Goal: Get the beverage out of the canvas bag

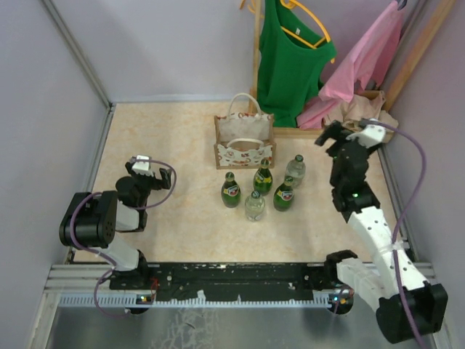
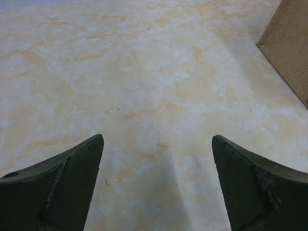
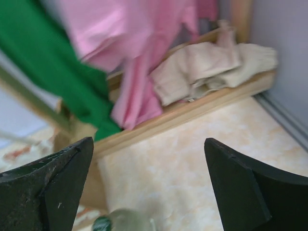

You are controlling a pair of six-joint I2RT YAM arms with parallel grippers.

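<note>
The canvas bag (image 1: 244,143) stands upright at mid-table, tan with white looped handles and a white-and-red front panel. No beverage shows inside it from above. Several bottles stand in front of it: green ones (image 1: 231,190) and clear ones (image 1: 255,206). My left gripper (image 1: 142,167) is open and empty, low over the table to the left of the bag; the left wrist view shows its open jaws (image 2: 157,144) and a corner of the bag (image 2: 288,43). My right gripper (image 1: 330,133) is open and empty, raised to the right of the bag. Its wrist view (image 3: 148,144) shows a clear bottle's top (image 3: 122,221) below.
A wooden clothes rack (image 1: 256,58) stands behind the bag with a green top (image 1: 290,58) and a pink garment (image 1: 363,62) hanging, and beige cloth (image 3: 207,67) on its base (image 3: 183,113). Grey walls close in the left, back and right.
</note>
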